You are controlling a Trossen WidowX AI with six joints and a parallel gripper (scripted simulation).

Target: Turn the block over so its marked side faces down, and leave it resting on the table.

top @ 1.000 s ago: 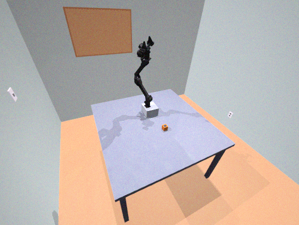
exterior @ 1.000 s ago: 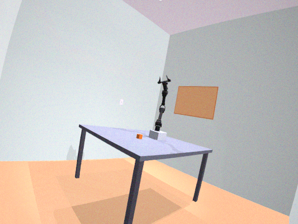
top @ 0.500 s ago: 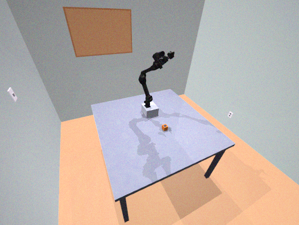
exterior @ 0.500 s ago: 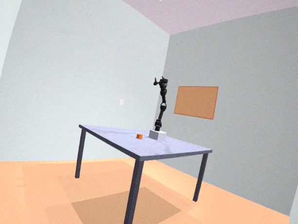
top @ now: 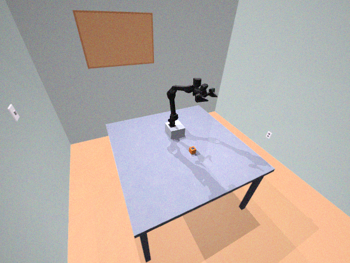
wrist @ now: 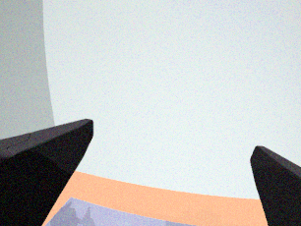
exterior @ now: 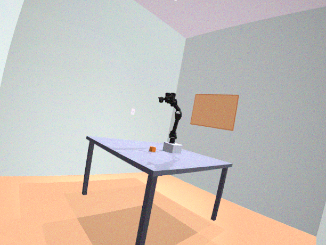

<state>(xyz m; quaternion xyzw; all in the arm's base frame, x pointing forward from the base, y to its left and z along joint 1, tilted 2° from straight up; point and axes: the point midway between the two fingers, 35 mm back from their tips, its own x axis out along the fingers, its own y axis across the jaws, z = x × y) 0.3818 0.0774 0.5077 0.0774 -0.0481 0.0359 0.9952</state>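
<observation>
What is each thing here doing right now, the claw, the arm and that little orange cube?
Gripper: open, holding nothing, raised high above the table.
Arm: bent at the elbow, reaching out sideways, well clear of the block.
Block: resting on the table, dark marked side facing up, untouched.

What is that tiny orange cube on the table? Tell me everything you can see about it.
The block is a small orange cube with a dark square mark on its upward face. It looks solid and matte. It sits flat on the pale blue table, a little in front of the arm's white base, with a small shadow beside it. Nothing touches it but the table: the open gripper hangs high above, off to one side, holding nothing.
</observation>
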